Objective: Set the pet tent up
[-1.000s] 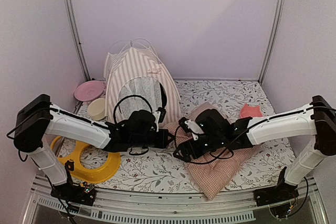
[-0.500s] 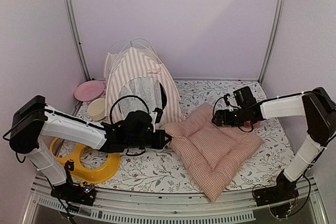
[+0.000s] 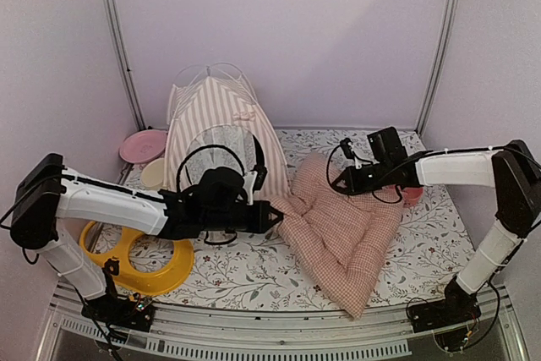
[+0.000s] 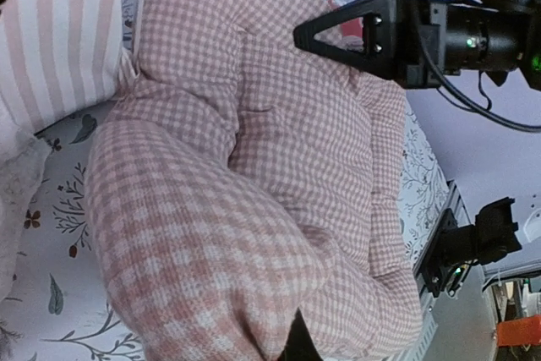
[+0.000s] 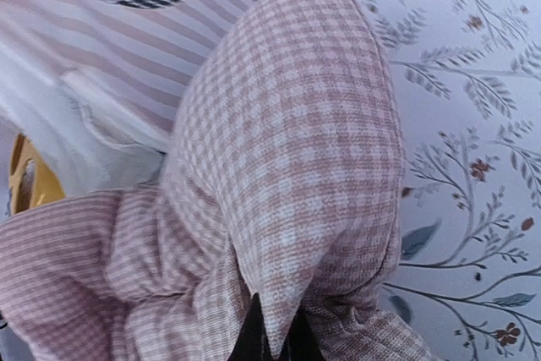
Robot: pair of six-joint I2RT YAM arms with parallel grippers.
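Observation:
The pet tent [image 3: 215, 128], pink-and-white striped with a white mesh door, stands upright at the back left; its striped wall shows in the left wrist view [image 4: 59, 31] and the right wrist view [image 5: 127, 31]. A pink checked cushion [image 3: 342, 234] lies bunched in front of it to the right. My left gripper [image 3: 275, 216] is shut on the cushion's left corner [image 4: 254, 209], just before the tent door. My right gripper [image 3: 338, 182] is shut on the cushion's far corner [image 5: 287, 166], which is lifted and folded over. Both grippers' dark fingertips show at the bottom of their wrist views.
A pink plate [image 3: 142, 145] and a cream bowl [image 3: 154, 175] sit left of the tent. A yellow ring [image 3: 135, 259] lies near the left arm's base. A coral-red item [image 3: 412, 194] lies behind the right arm. Metal frame posts [image 3: 117, 40] stand at the back corners.
My right gripper left the cushion's middle, went open to its far right corner, then shut on it and pulled it up and leftward, bunching the cushion. The left gripper kept its grip.

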